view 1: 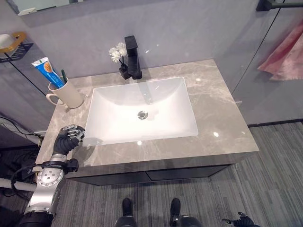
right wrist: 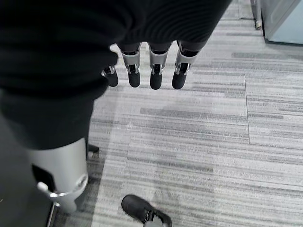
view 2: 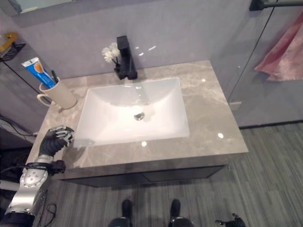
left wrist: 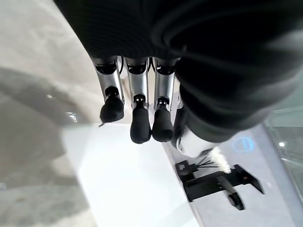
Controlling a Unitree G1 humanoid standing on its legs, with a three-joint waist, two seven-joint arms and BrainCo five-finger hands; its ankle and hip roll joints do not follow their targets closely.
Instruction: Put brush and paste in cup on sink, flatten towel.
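The toothpaste (view 1: 46, 70) and brush (view 1: 63, 76) already stand in the cup (view 1: 66, 93) at the worktop's (view 1: 218, 127) back left corner, beside the sink (view 1: 142, 113); that step looks done. The pink towel (view 1: 286, 54), hanging at far right, looks unflattened. The left hand (view 1: 68, 137), empty with fingers loosely curled, hovers over the worktop's front left edge, near the cup. The right hand (right wrist: 151, 71) hangs empty over the floor, fingers relaxed, well apart from the towel.

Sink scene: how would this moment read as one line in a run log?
toothpaste and brush: in cup | left hand: empty, over counter | right hand: low, over floor | towel: hanging, untouched
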